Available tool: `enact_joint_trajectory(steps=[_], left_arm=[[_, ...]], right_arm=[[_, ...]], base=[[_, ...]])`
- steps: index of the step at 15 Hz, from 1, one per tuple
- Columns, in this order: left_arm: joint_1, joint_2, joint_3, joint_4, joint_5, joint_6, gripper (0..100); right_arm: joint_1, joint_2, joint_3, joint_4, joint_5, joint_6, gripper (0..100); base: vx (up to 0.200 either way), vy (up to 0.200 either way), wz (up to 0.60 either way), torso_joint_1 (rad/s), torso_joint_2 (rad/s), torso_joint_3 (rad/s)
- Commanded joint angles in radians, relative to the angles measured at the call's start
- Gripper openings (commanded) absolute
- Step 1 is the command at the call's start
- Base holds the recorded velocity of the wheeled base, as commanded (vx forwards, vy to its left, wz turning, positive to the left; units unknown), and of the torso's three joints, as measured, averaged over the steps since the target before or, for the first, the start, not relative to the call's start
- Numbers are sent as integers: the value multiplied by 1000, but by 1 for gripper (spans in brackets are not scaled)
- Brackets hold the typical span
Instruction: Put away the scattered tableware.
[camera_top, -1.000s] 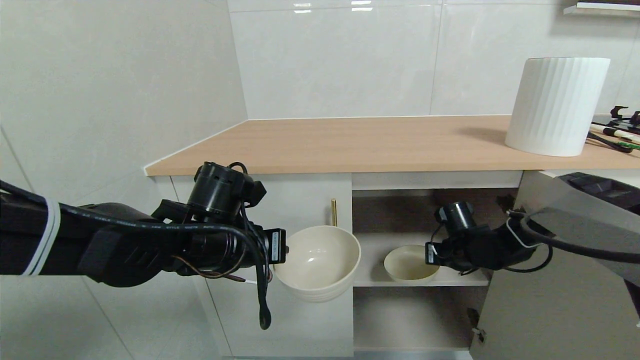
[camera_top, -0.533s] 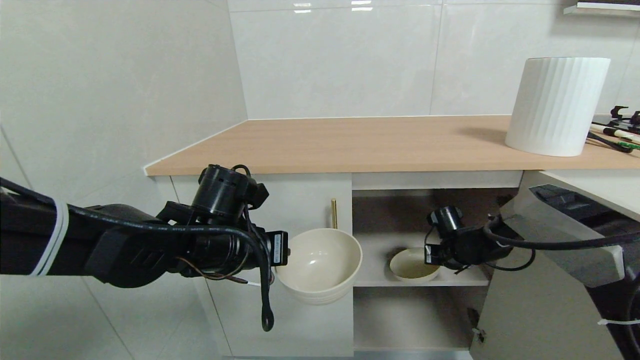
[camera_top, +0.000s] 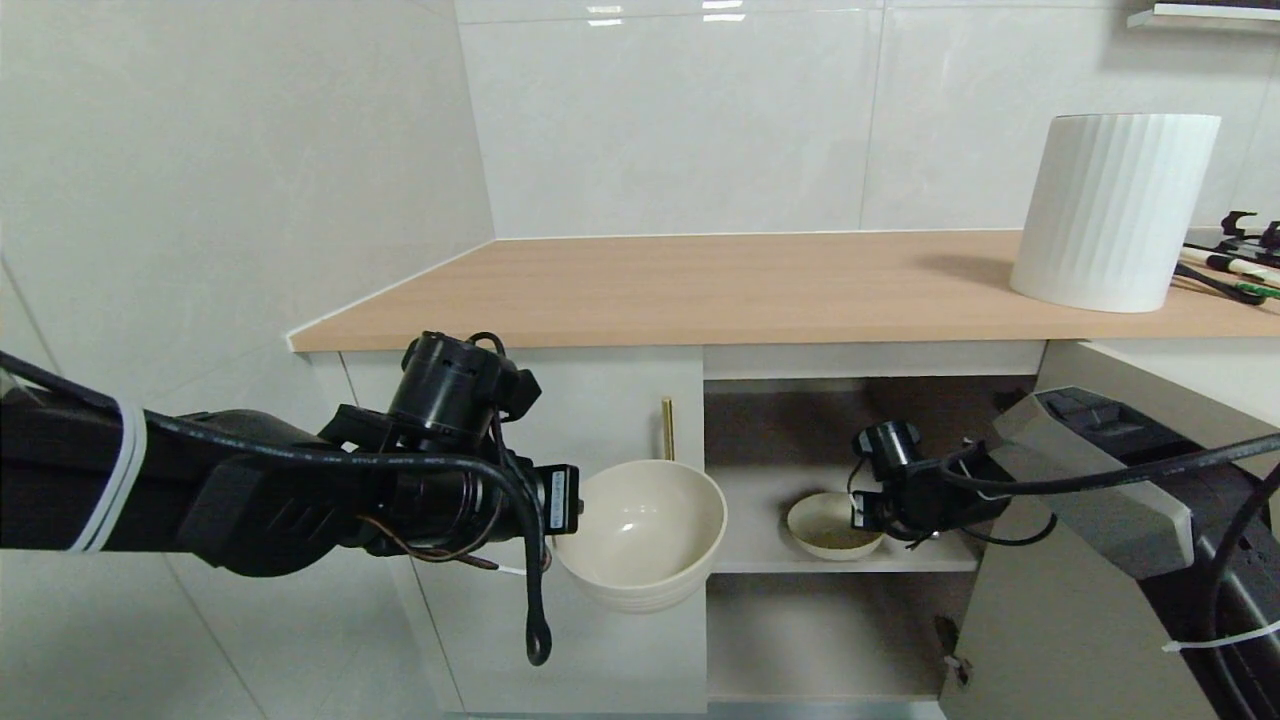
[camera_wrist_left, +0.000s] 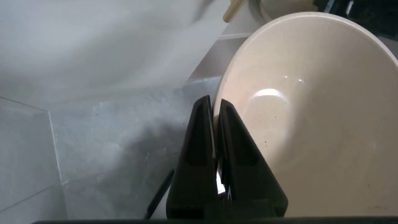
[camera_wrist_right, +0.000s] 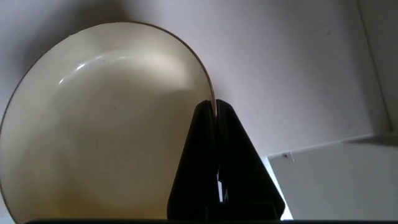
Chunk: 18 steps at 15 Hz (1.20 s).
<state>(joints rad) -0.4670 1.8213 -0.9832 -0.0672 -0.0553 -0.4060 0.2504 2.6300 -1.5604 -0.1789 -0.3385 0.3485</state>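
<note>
Two grips: left gripper (camera_top: 572, 500), jaws pinching the deep cream ceramic bowl (camera_top: 640, 530) by its rim, near the white cupboard door (camera_top: 600, 400); right gripper (camera_top: 858, 512), jaws pinching the shallow cream bowl (camera_top: 825, 525), at the cupboard shelf (camera_top: 750, 505), farther right.

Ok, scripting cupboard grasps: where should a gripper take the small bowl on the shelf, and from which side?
Pinch the thin rim of the small bowl from the open front, one finger inside, one outside, as the right gripper does; the counter overhead likely blocks a vertical approach.

The bowl (camera_top: 640, 530) hangs before the closed door (camera_top: 600, 400), left of the small dish (camera_top: 830, 525) apparently on the shelf (camera_top: 750, 525).
</note>
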Motion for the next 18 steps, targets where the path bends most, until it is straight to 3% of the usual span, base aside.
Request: enact_joint_trajectory(steps=[1, 5, 12, 13, 18], left_arm=[[1, 1, 0, 0, 0, -1, 0], [1, 10, 0, 0, 0, -1, 0], [-2, 10, 0, 0, 0, -1, 0], [-4, 12, 0, 0, 0, -1, 0], [-5, 16, 0, 0, 0, -1, 0]], right_arm=[[0, 22, -38, 3, 0, 3, 0], [-13, 64, -110, 13, -33, 7, 0], [-13, 65, -113, 13, -33, 9, 0], [-13, 67, -121, 13, -33, 9, 100], [-11, 51, -115, 13, -36, 32, 100]], base=[[0, 0, 0, 0, 0, 0], [0, 0, 0, 0, 0, 0], [0, 0, 0, 0, 0, 0], [0, 0, 0, 0, 0, 0], [0, 0, 0, 0, 0, 0]])
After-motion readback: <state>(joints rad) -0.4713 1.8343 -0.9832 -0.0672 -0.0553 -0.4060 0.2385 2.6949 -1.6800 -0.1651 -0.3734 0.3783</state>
